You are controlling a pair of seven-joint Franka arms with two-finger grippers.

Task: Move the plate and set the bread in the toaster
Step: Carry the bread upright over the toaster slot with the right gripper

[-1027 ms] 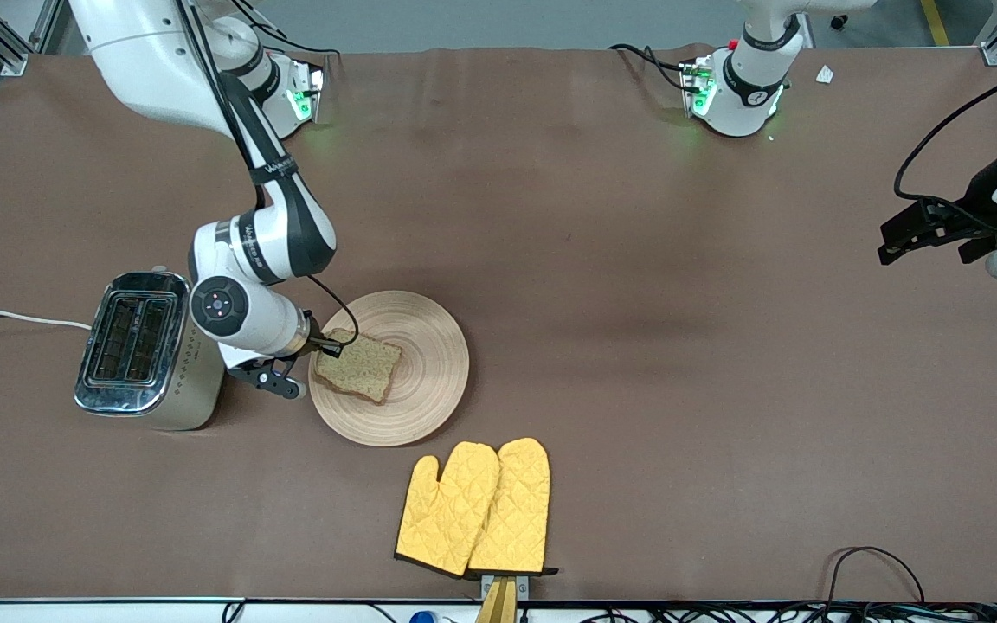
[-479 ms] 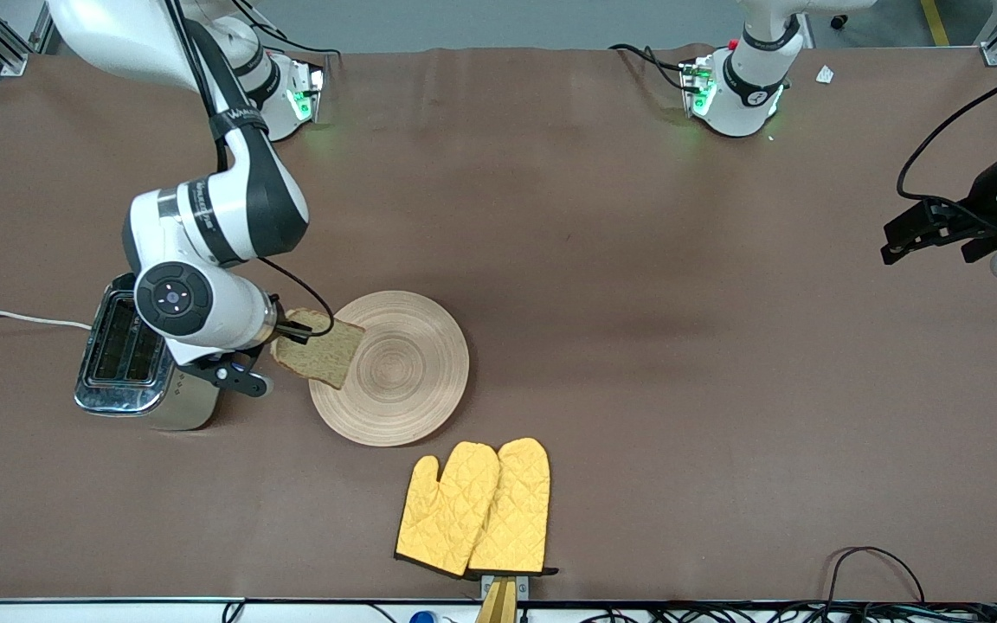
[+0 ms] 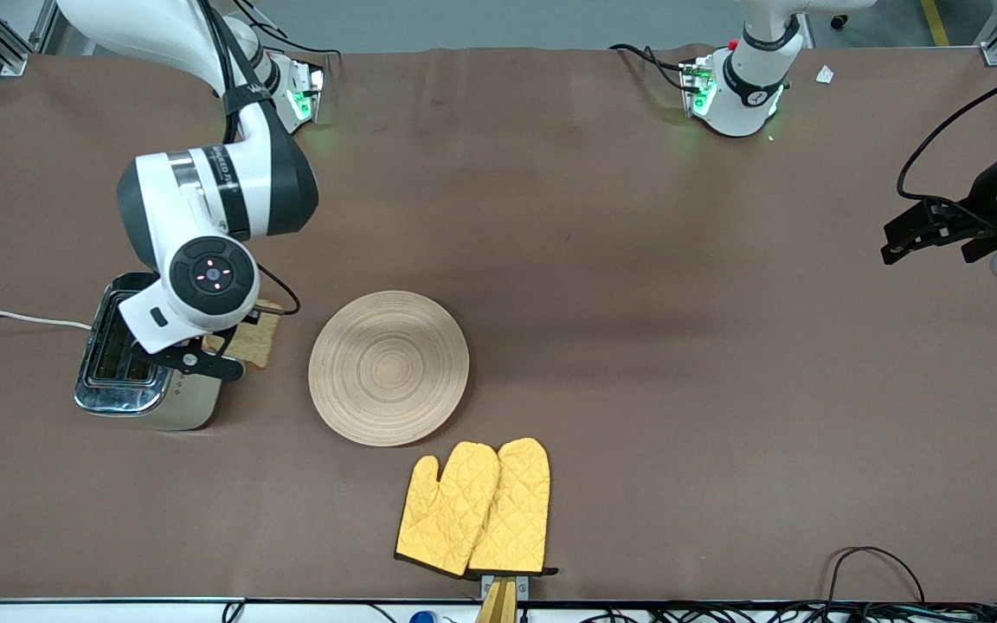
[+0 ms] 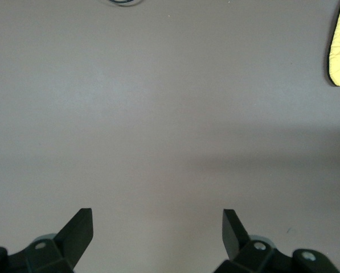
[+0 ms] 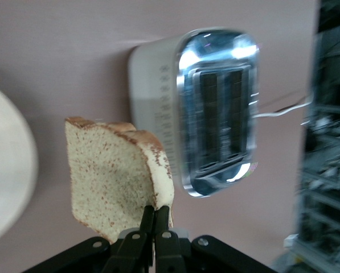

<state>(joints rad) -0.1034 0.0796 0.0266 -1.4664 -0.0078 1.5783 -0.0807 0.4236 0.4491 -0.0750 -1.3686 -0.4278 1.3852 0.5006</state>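
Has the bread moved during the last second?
Yes. The bread, held in the right claw, has left the plate and now hangs beside the toaster.

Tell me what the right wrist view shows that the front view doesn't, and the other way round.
Right wrist only: the right gripper pinching the bread by its crust edge, and both toaster slots, empty.

Front only: the yellow oven mitts, the whole plate bare, and the left gripper waiting open over the table's left-arm end.

Both: the toaster, the bread in the air beside it, not yet over a slot, and the plate.
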